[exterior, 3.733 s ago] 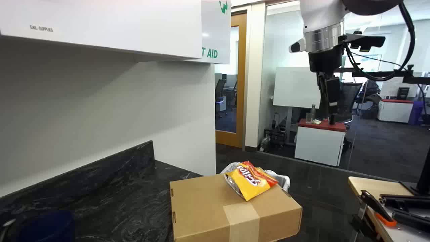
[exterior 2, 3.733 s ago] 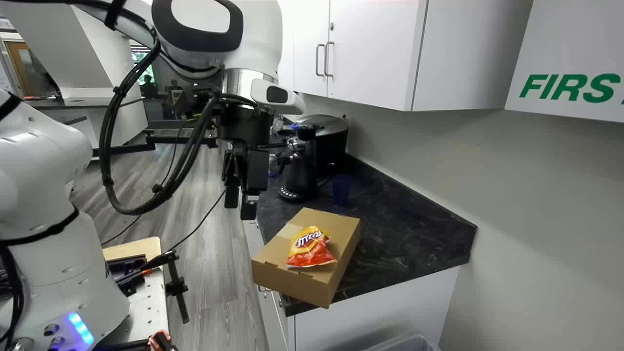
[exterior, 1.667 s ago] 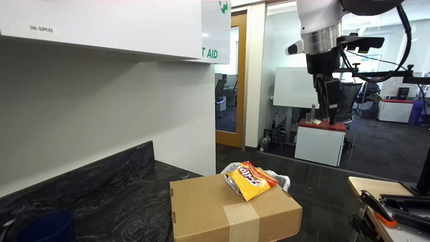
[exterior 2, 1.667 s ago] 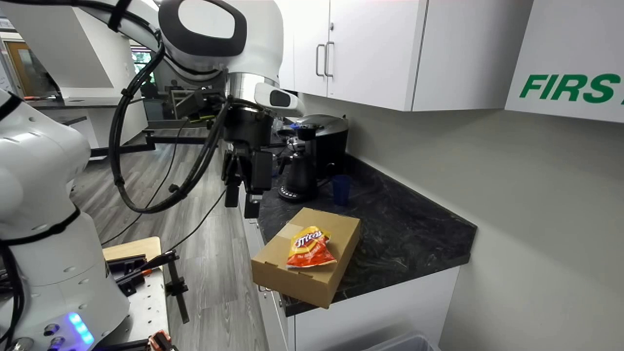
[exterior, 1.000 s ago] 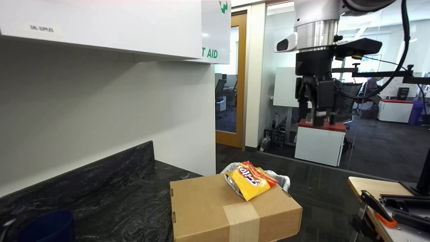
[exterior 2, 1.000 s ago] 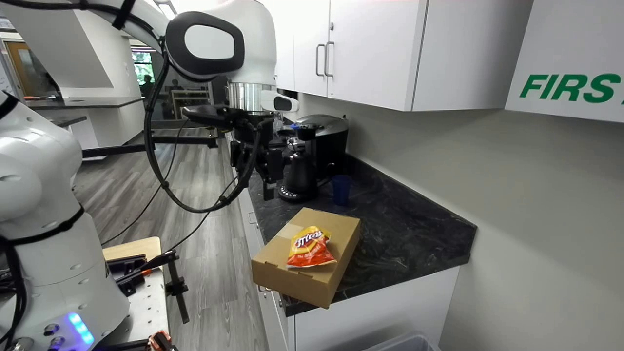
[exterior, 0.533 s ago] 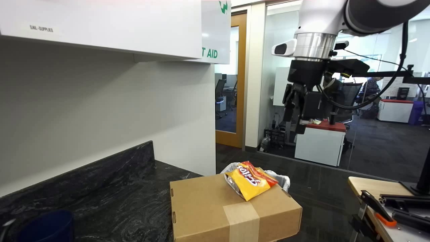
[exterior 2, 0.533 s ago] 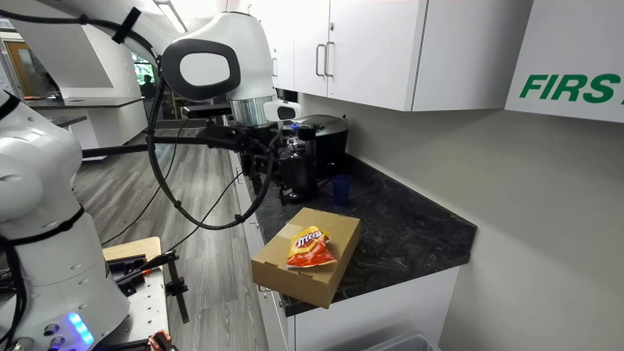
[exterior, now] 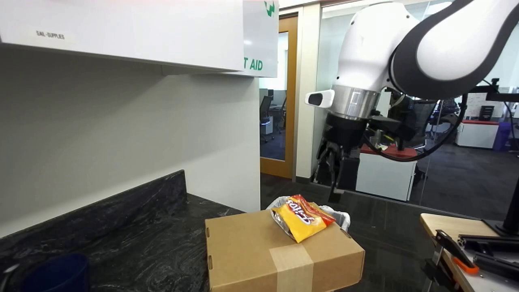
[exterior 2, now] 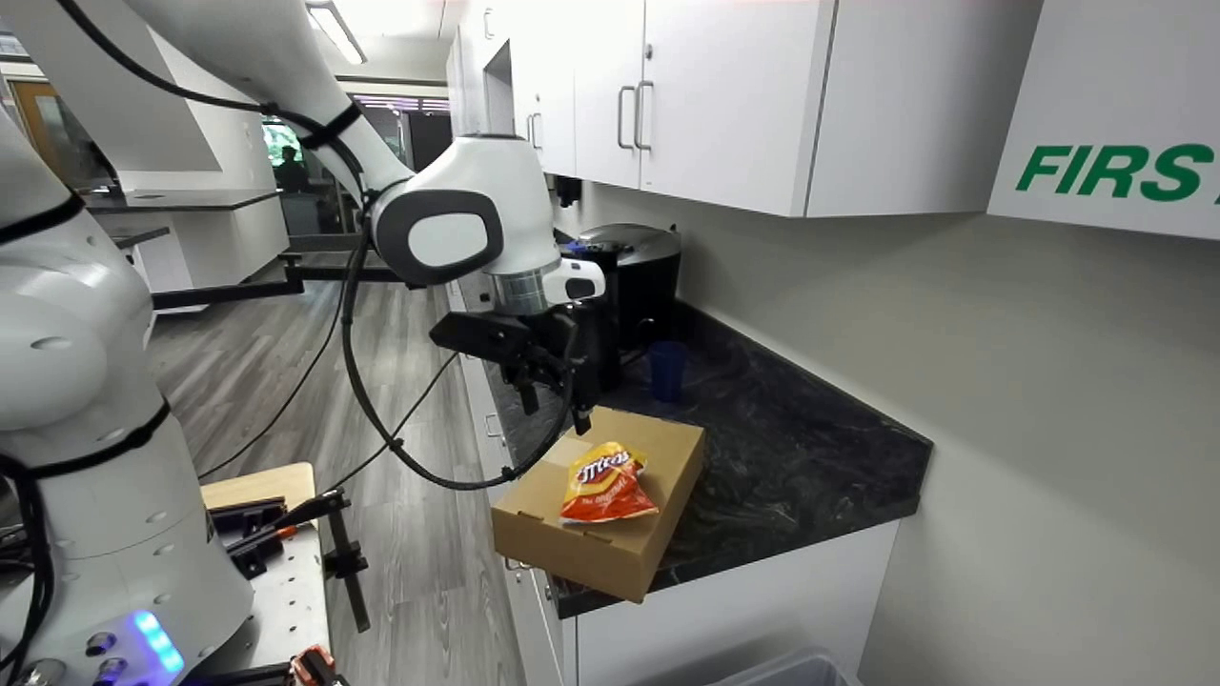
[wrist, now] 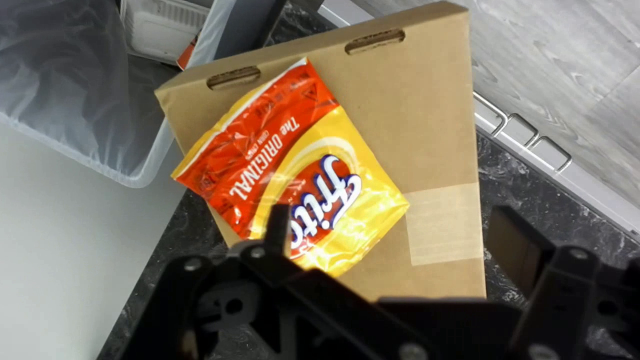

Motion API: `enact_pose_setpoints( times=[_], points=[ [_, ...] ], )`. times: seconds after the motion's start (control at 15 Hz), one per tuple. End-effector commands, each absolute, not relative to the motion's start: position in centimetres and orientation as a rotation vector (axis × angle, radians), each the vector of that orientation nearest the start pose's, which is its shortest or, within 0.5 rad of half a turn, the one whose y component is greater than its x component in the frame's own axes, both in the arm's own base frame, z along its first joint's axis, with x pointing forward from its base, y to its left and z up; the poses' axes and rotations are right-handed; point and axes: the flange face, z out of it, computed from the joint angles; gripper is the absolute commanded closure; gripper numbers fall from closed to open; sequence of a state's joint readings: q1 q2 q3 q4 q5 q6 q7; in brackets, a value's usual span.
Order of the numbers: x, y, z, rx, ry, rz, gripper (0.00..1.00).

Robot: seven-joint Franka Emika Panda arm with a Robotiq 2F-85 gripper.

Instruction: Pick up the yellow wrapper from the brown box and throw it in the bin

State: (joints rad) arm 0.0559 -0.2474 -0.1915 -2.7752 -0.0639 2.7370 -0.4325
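Observation:
The yellow wrapper, a yellow-orange and red snack packet, lies on the brown box in both exterior views (exterior: pixel 302 219) (exterior 2: pixel 607 481) and in the wrist view (wrist: pixel 310 165). The brown box (exterior: pixel 243 247) (exterior 2: pixel 672 453) has a paler tape strip; it also shows in the wrist view (wrist: pixel 430 115). The bin, lined with a clear bag, is partly hidden behind the box (exterior: pixel 342 219); its rim shows at the bottom (exterior 2: pixel 810 662) and in the wrist view (wrist: pixel 137 177). My gripper (exterior: pixel 326 186) (exterior 2: pixel 556 412) (wrist: pixel 395 225) is open and empty above the box; one finger overlaps the wrapper in the wrist view.
The box sits on a dark marbled counter (exterior: pixel 154 243) near its corner. A blue cup (exterior 2: pixel 667 370) and a coffee machine (exterior 2: pixel 648 286) stand farther along it. White cabinets (exterior 2: pixel 724 95) hang above. A bench (exterior: pixel 454 225) with tools stands beside the counter.
My gripper has come down and across toward the box, from well above and to one side of it, and tilted. The wrapper and box have not moved.

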Motion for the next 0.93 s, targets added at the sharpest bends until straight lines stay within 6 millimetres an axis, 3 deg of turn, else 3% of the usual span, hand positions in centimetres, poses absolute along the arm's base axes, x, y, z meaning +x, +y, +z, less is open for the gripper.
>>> enact_pose_setpoints(
  times=[0.0,0.4,0.87],
  points=[
    [42.2,-4.5,27.3,-3.119,-0.600,-0.336,0.00],
    [46.3,-4.4,26.2,-3.138,-0.693,-0.415,0.00],
    [48.3,-6.5,25.3,-3.152,-0.793,-0.390,0.00]
  ],
)
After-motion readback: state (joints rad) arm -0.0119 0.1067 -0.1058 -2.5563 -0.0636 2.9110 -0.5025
